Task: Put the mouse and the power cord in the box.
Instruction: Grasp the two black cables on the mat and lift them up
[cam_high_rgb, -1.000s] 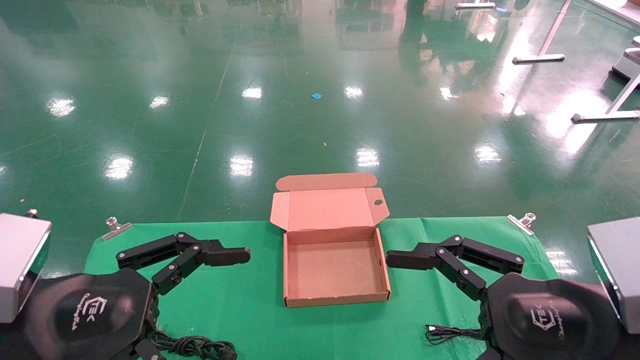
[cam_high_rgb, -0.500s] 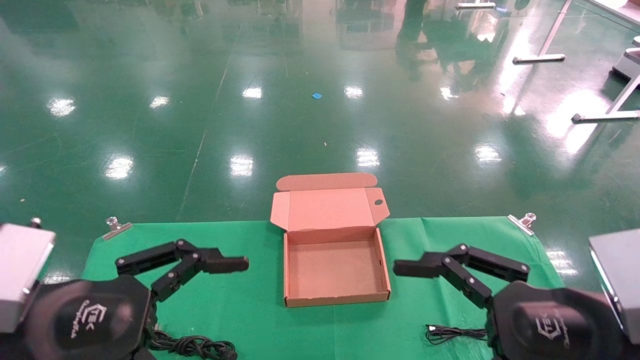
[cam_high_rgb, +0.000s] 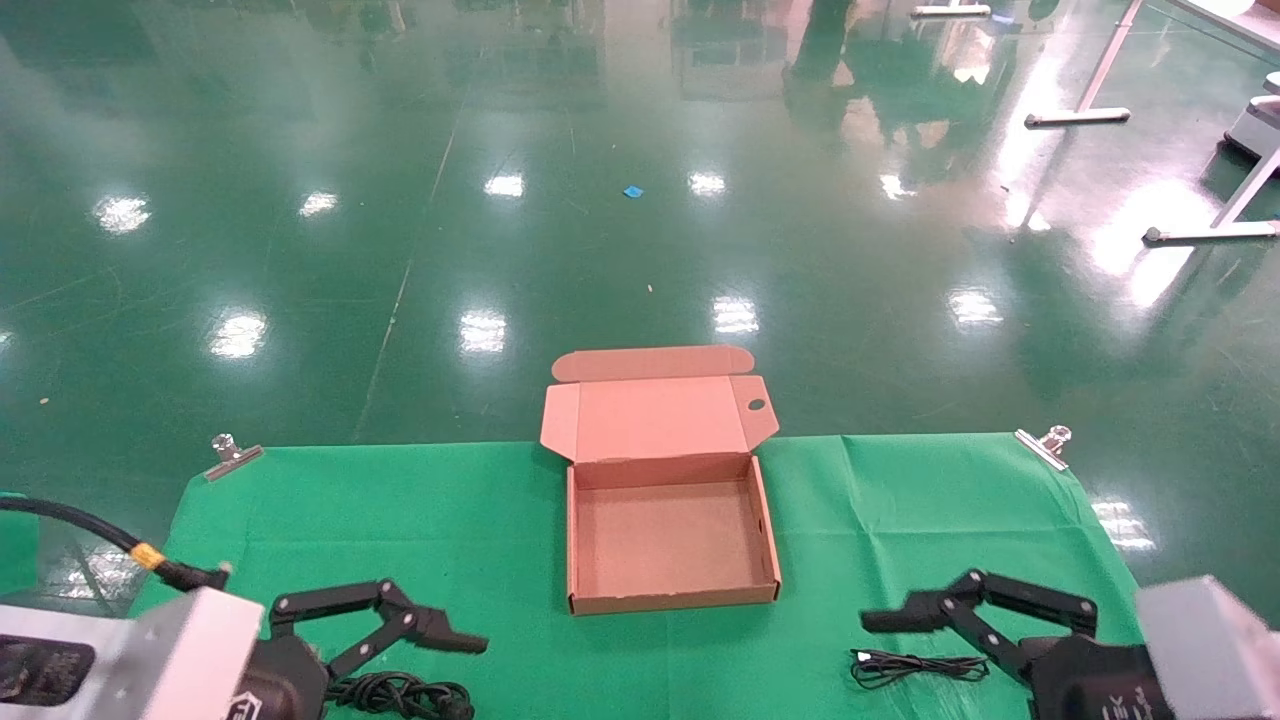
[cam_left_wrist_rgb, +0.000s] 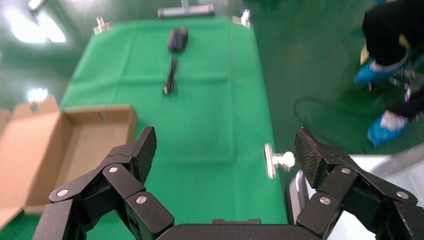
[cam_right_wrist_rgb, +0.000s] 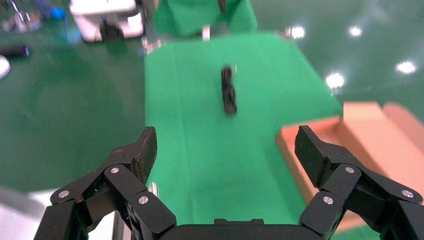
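The box (cam_high_rgb: 670, 530) is lying open mid-cloth (cam_high_rgb: 480, 520). Both grippers, left (cam_high_rgb: 445, 630) at 7 o'clock and right (cam_high_rgb: 885, 618) at 5, are gaping over bare cloth. The cord (cam_high_rgb: 400, 693) is lying under the left. Only the left wrist view is showing the mouse (cam_left_wrist_rgb: 178, 38).

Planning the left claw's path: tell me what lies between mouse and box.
In the left wrist view, the mouse's bundled cable and bare green cloth separate the mouse from the box.

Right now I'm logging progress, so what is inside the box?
Nothing: the box lies open on the green cloth and only its bare cardboard floor shows. The near wall covers a thin strip of the floor. The left wrist view also shows an empty interior.
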